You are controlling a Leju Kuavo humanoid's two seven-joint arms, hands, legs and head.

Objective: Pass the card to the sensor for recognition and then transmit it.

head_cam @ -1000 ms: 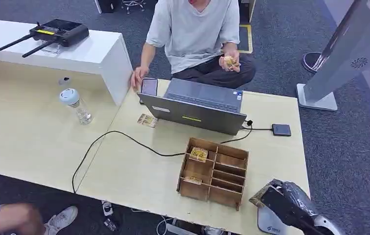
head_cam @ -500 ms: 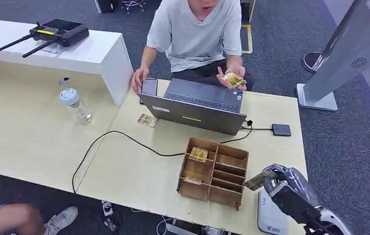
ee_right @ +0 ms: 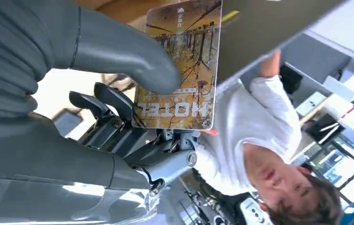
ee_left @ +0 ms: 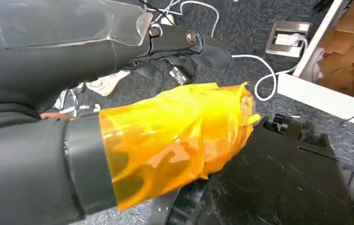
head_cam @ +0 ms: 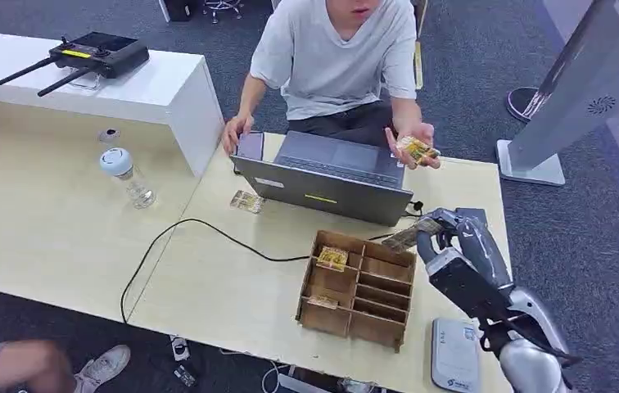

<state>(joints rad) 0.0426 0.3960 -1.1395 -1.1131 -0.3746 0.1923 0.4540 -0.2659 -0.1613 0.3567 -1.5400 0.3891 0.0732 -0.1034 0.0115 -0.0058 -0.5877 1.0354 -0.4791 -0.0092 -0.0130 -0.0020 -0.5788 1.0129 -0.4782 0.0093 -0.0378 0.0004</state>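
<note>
The robot's right hand (head_cam: pixel 445 237) is pinching a brown and gold hotel key card (head_cam: pixel 410 235) between its thumb and dark fingers (ee_right: pixel 114 101), holding it in the air above the pale wooden table (head_cam: pixel 232 286) at about four o'clock from the grey laptop (head_cam: pixel 327 176). The white flat card sensor (head_cam: pixel 456 365) is lying at six o'clock from the hand, so the handover step seems to be under way. Next, the card likely needs carrying toward the seated person's open hand (head_cam: pixel 414 146) at twelve o'clock, which is already holding cards; the left hand (ee_left: pixel 175 136) is wrapped in orange film, its grip unreadable.
</note>
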